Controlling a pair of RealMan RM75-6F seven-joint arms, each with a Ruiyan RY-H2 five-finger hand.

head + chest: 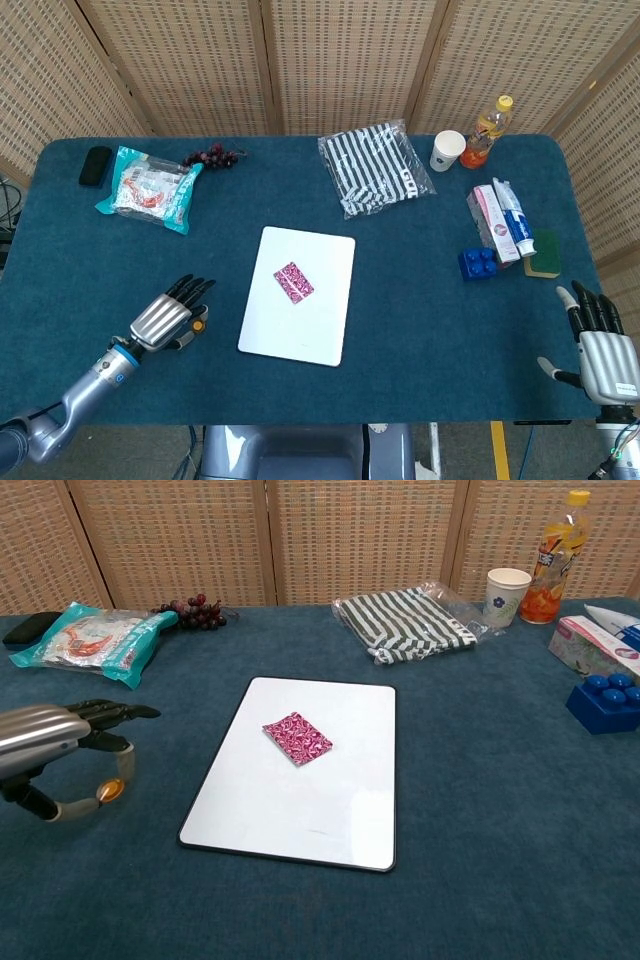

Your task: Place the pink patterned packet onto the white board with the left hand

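The pink patterned packet [293, 281] [297, 738] lies flat on the white board [320, 325] [320, 815] in the middle of the blue table. My left hand [168, 318] [55, 750] hovers just left of the board, fingers stretched out and apart, holding a small orange disc at its thumb tip. My right hand [600, 345] hovers above the table's front right corner, fingers spread, with nothing in it; only the head view shows it.
A teal snack bag [148, 188], grapes [210, 156] and a black object [95, 165] sit at the back left. A striped cloth packet [375, 168], paper cup [447, 150] and bottle [483, 132] stand at the back. Toothpaste boxes [500, 220], a blue brick [478, 263] and a sponge [545, 254] lie right.
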